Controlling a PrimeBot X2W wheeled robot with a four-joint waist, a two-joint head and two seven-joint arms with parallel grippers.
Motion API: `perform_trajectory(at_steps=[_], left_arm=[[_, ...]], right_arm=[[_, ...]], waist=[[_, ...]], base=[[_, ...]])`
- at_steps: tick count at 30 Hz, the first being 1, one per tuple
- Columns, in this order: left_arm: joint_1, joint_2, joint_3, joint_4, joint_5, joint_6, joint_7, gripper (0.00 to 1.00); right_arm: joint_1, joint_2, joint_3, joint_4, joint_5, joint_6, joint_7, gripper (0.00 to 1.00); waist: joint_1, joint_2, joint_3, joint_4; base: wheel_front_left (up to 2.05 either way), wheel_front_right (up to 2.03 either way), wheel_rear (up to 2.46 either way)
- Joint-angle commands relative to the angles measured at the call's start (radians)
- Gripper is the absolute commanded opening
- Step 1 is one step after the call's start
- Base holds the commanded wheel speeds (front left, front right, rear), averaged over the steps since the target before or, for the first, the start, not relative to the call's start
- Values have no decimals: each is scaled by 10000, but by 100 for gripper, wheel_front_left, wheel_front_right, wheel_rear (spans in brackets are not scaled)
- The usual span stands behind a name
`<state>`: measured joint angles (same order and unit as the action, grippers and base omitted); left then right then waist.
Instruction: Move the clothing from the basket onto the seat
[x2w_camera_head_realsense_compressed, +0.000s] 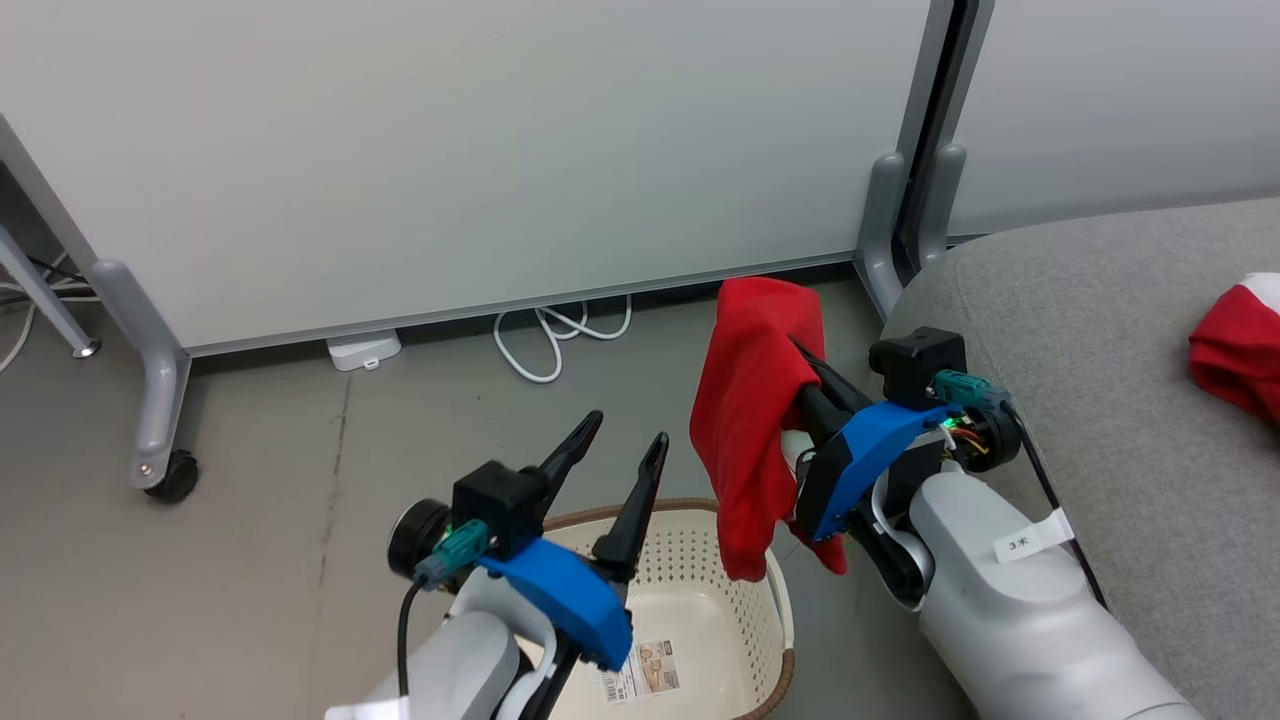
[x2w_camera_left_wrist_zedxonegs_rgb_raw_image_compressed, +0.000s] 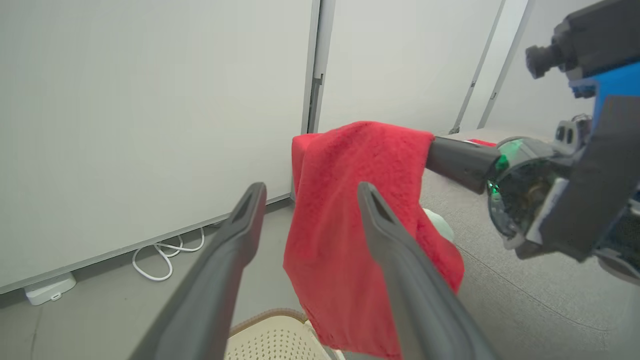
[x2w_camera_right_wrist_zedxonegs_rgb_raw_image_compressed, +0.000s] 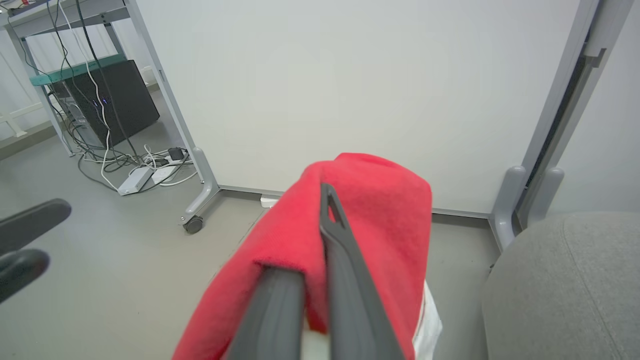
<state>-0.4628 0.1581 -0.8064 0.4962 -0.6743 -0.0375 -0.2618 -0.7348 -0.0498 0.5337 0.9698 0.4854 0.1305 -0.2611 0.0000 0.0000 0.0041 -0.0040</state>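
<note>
The right gripper (x2w_camera_right_wrist_zedxonegs_rgb_raw_image_compressed: 320, 227) is pinched nearly closed on a red garment (x2w_camera_head_realsense_compressed: 750, 410). The cloth is folded over its fingertips and hangs down on both sides of them. A bit of white trim shows under the red in the right wrist view. In the head view the garment hangs just right of centre. Its lower end reaches down to the basket's (x2w_camera_head_realsense_compressed: 700, 560) rim at about 2 o'clock of the basket, and whether it touches the rim cannot be told.

The left gripper (x2w_camera_head_realsense_compressed: 628, 428) is spread wide and holds nothing. It hovers over the basket's 11 o'clock side with its fingers aimed toward 12 o'clock. The basket sits on the floor (x2w_camera_head_realsense_compressed: 250, 520) at 6 o'clock of the head view, and a paper label (x2w_camera_head_realsense_compressed: 640, 672) shows on its bare bottom.

The seat (x2w_camera_head_realsense_compressed: 1100, 380) fills the 3 to 5 o'clock part of the head view, just beside the right arm. A second garment (x2w_camera_head_realsense_compressed: 1240, 345), red with a white edge, lies on it at 3 o'clock and is cut off by the frame edge.

A pale partition (x2w_camera_head_realsense_compressed: 450, 150) on castors stands across 12 o'clock, and white cables (x2w_camera_head_realsense_compressed: 550, 340) lie looped on the floor at its foot.
</note>
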Motion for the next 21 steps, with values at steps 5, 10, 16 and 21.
perform_trajectory(at_steps=[5,10,16,21], left_arm=[[1391,204,1297,-746,1084,-248,-47,100],[2127,153,2127,-1143,1849,-429,-46,100],[2902,-70,3308,-1639,2747,-639,-48,100],[3286,-298,3922,-1727,3214,-800,-48,100]], right_arm=[[277,-12,-542,-311,-382,5,-56,0],[342,-12,-735,-558,-533,5,-56,0],[467,-12,-895,-795,-665,5,-56,0],[549,-12,-1082,-873,-806,5,-57,0]], waist=[[0,0,114,44],[0,0,211,17],[0,0,300,-28],[0,0,300,-16]], base=[[0,0,0],[0,0,0],[0,0,0],[0,0,0]])
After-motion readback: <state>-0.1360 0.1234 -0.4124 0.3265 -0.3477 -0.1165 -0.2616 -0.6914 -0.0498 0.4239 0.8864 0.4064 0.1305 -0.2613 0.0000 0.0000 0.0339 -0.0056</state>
